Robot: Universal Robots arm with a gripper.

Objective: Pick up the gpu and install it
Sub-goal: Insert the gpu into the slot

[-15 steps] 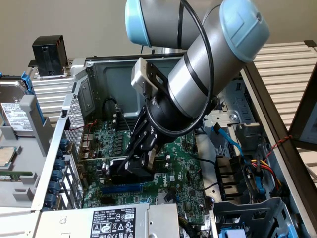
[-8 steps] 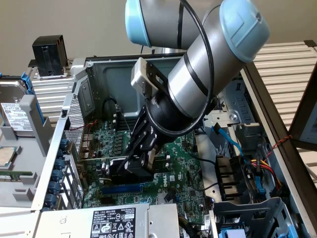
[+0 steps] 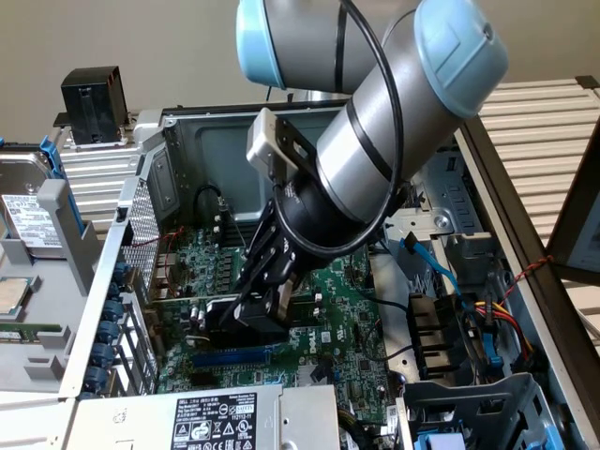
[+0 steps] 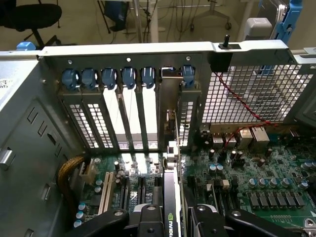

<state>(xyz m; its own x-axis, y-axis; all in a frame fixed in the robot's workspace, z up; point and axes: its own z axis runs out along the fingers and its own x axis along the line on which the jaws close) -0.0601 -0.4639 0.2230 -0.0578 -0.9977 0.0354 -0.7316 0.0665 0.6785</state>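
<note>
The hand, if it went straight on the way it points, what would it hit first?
The hand grips the gpu, whose edge would likely meet the green motherboard below first; it may already touch.

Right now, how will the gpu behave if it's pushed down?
Probably stiff: the gpu has a boxy black shroud. It stands on edge in the tool, so an off-centre push may tip it. Its metal bracket could snag the rear panel.
</note>
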